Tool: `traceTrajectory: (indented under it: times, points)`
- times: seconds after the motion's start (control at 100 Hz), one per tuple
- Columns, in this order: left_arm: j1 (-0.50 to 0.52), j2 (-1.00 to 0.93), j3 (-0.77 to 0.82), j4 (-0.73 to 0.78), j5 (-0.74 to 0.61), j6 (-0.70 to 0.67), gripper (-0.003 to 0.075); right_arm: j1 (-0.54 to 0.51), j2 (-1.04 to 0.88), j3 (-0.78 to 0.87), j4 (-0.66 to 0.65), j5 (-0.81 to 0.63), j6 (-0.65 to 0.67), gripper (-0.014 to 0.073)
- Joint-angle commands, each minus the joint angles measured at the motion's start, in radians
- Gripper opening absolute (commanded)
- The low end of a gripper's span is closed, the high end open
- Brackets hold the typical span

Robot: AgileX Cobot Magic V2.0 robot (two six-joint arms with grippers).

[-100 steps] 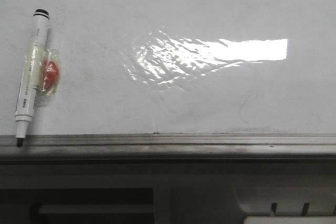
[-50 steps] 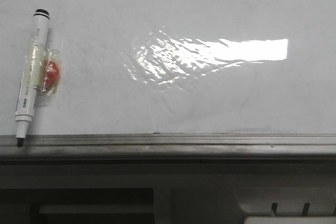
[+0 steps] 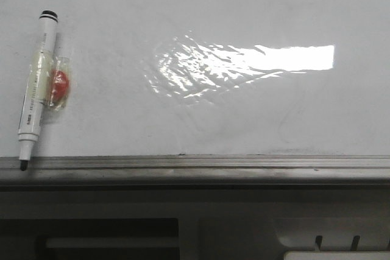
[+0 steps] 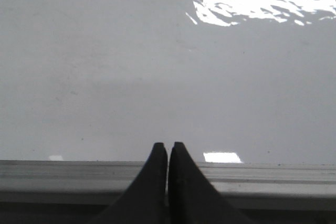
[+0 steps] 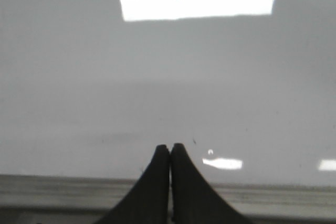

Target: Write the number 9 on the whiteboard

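The whiteboard (image 3: 201, 108) fills the front view, glossy white with a bright glare patch and a grey metal rail (image 3: 195, 164) along its near edge. No number 9 shows on it. A white marker (image 3: 35, 83) with a black cap end and black tip lies at the board's left, tip at the rail. Neither gripper appears in the front view. My left gripper (image 4: 168, 146) is shut and empty above the rail (image 4: 79, 174). Likewise shut with nothing held, my right gripper (image 5: 170, 147) sits over the board's near edge (image 5: 63, 187).
A small red object in clear wrapping (image 3: 59, 84) sits taped against the marker's right side. Below the rail lies the robot's grey base housing (image 3: 231, 223) with dark slots.
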Motion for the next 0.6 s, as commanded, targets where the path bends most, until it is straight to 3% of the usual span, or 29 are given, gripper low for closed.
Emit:
traceTrajectory:
  times: [0.0, 0.09, 0.32, 0.51, 0.59]
  points:
    - [0.003, -0.026, 0.041, 0.014, -0.116, -0.002, -0.002, -0.006, -0.014, 0.027, 0.056, -0.16, -0.007, -0.0069]
    - [0.003, -0.026, 0.041, 0.02, -0.124, -0.002, -0.002, -0.006, -0.014, 0.027, 0.146, -0.198, -0.007, -0.0069]
    - [0.003, -0.026, 0.041, 0.052, -0.146, -0.002, -0.002, -0.006, -0.014, 0.027, 0.153, -0.275, -0.007, -0.0069]
    - [0.003, -0.026, 0.041, 0.047, -0.278, -0.002, -0.002, -0.006, -0.014, 0.027, 0.153, -0.442, -0.007, -0.0069]
    - [0.003, -0.026, 0.041, 0.046, -0.321, -0.002, -0.002, -0.006, -0.014, 0.027, 0.153, -0.446, -0.007, -0.0069]
